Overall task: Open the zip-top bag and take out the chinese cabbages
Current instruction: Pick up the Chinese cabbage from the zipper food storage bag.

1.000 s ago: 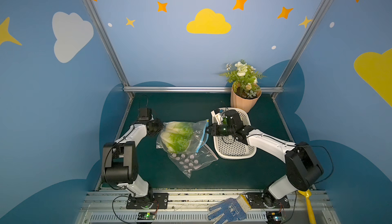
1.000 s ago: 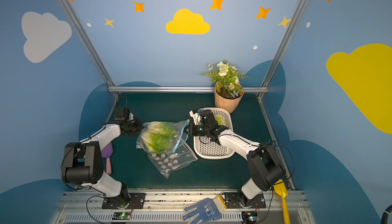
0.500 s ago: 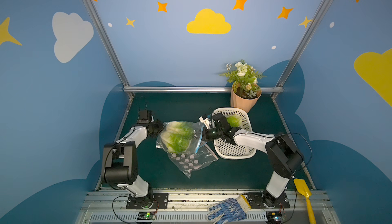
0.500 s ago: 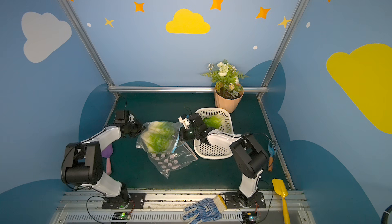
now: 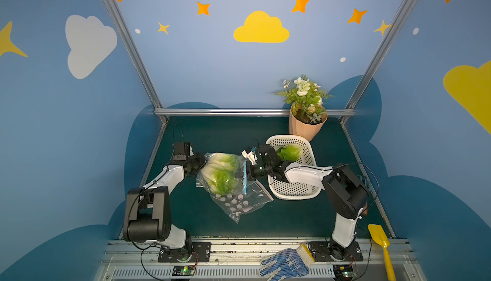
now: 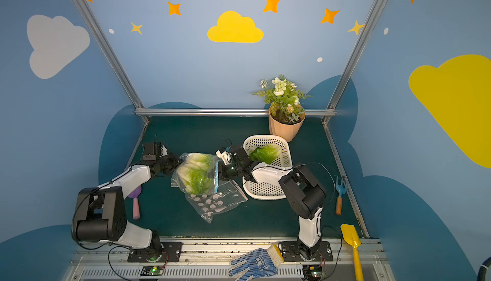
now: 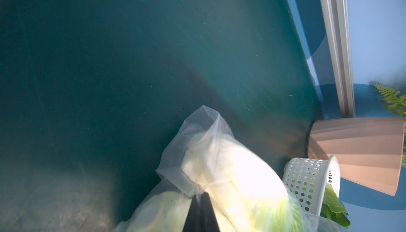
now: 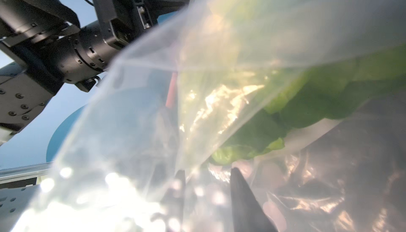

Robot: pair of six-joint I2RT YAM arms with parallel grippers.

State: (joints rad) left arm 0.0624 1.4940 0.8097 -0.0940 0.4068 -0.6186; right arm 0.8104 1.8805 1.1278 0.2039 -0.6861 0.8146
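The clear zip-top bag lies mid-table with two chinese cabbages inside. A third cabbage lies in the white basket. My left gripper is shut on a bunched fold of the bag's left end. At the bag's blue zip edge is my right gripper, jaws apart. One finger shows dimly through the plastic film and the other is bare. Green leaves sit just beyond the tips.
A potted white-flowered plant stands behind the basket. A blue glove lies on the front rail. A yellow shovel and a blue garden fork lie at the right. A purple trowel lies beside the left arm.
My right gripper moved a little further left at the bag's mouth. The left gripper kept its hold and place.
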